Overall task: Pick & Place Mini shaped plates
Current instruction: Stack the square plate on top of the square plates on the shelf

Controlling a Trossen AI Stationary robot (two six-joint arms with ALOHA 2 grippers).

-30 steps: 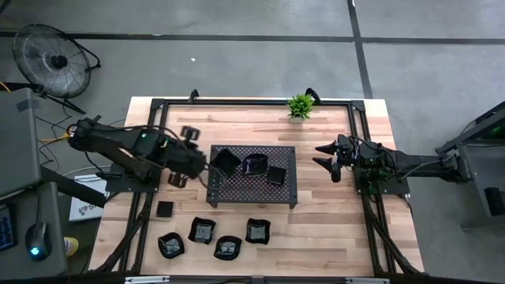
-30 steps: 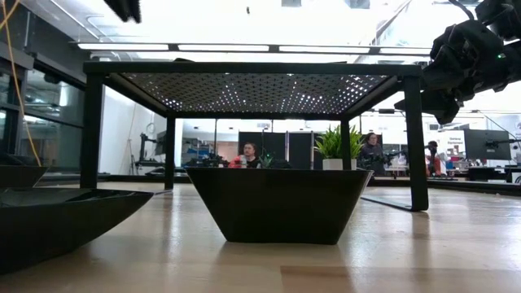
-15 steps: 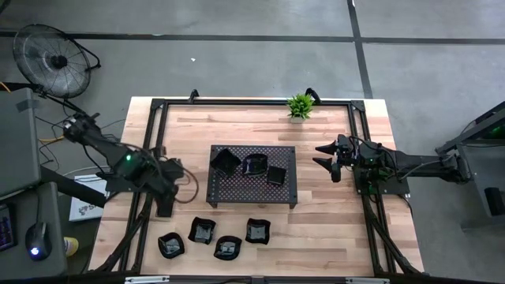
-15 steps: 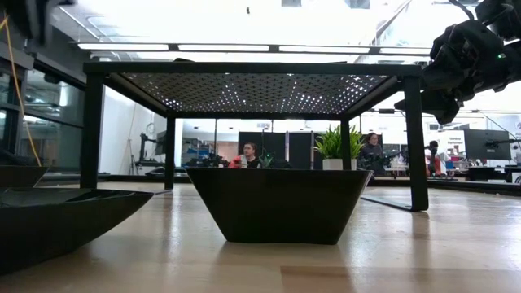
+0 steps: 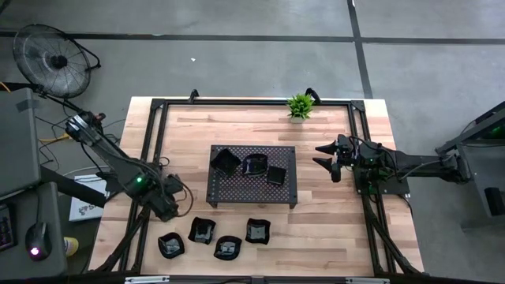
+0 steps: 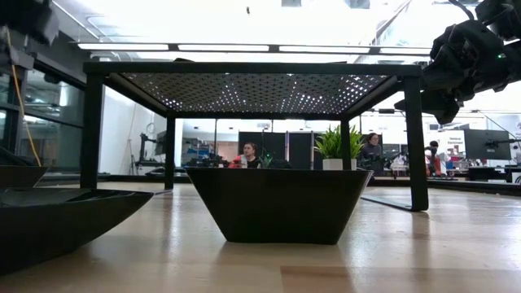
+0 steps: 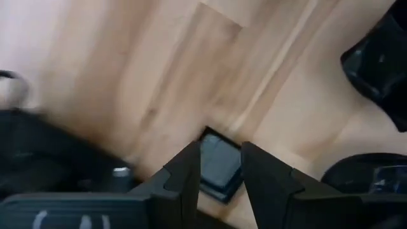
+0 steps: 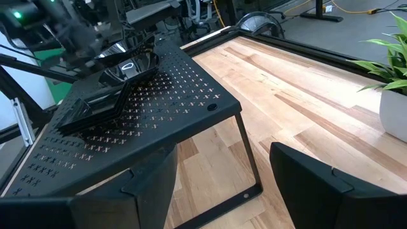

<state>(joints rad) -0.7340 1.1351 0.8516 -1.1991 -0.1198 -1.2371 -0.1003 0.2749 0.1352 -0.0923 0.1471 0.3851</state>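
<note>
Three mini shaped plates [image 5: 256, 164], glossy black, lie on the dark perforated tray [image 5: 237, 189]. Several more [image 5: 203, 230] sit on the wood near the table's front edge; one of them [image 6: 281, 203] fills the low view. My left gripper [image 5: 167, 207] points down, open, over a small square plate [image 7: 219, 168] that lies flat on the table left of the tray. That plate shows in the gap between the fingers [image 7: 218, 147], and the arm hides it in the high view. My right gripper [image 5: 327, 158] waits open to the right of the tray, level.
A small green plant [image 5: 300, 106] stands at the table's far edge. The tray stands on thin legs [image 6: 92, 130] with room beneath. A black frame [image 5: 150, 142] runs along the table's sides. Bare wood lies between the tray and my right gripper [image 8: 222, 191].
My left gripper has swung from the tray's left end toward the table's near left corner, gone down and rolled about its own line. It now hangs over the small square plate. The plates on the tray and on the table have kept still.
</note>
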